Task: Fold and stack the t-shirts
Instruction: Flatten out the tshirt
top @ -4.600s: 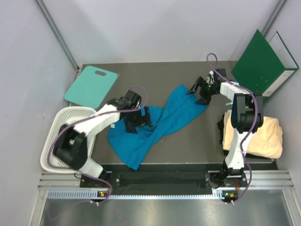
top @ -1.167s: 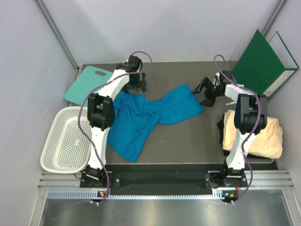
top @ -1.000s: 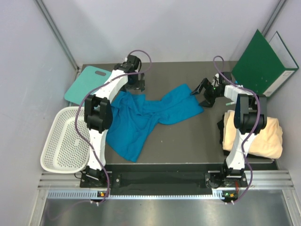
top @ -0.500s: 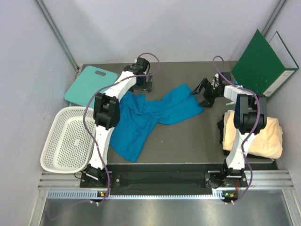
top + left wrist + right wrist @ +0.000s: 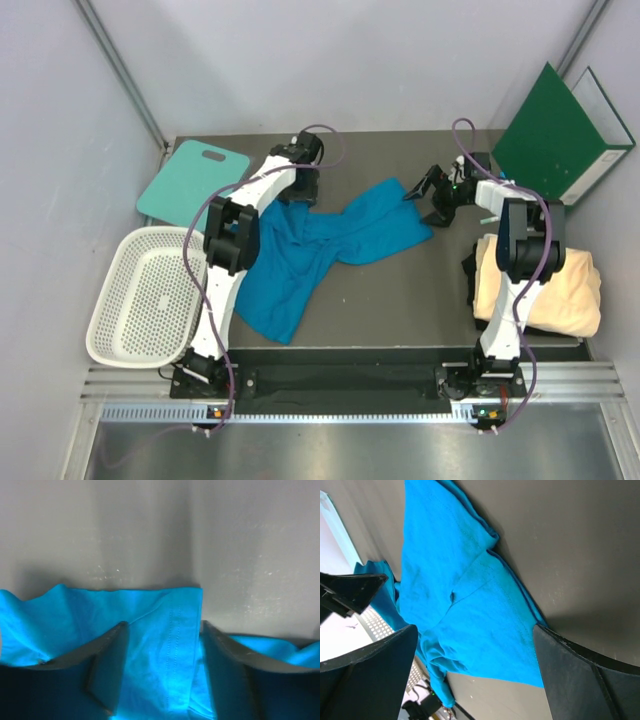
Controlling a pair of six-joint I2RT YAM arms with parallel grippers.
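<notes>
The blue t-shirt [image 5: 300, 250] lies crumpled across the middle of the table, one end stretching right. My left gripper [image 5: 304, 186] is at its far edge. In the left wrist view its fingers [image 5: 107, 670] straddle a hemmed fold of the blue t-shirt [image 5: 75, 615], and the left gripper [image 5: 163, 630] has its jaws apart. My right gripper [image 5: 428, 196] hovers open at the shirt's right end. The right wrist view has the blue t-shirt [image 5: 450, 565] spread below the right gripper [image 5: 474, 630]. A cream t-shirt [image 5: 545, 285] sits folded at the right.
A teal board [image 5: 192, 182] lies at the far left, with a white mesh basket [image 5: 140, 295] nearer on the left. A green binder [image 5: 560, 135] leans at the far right. Dark cloth [image 5: 468, 275] shows under the cream bundle. Walls close in on the table.
My left gripper has moved to the shirt's far edge, and its jaws have narrowed. The right gripper has barely moved.
</notes>
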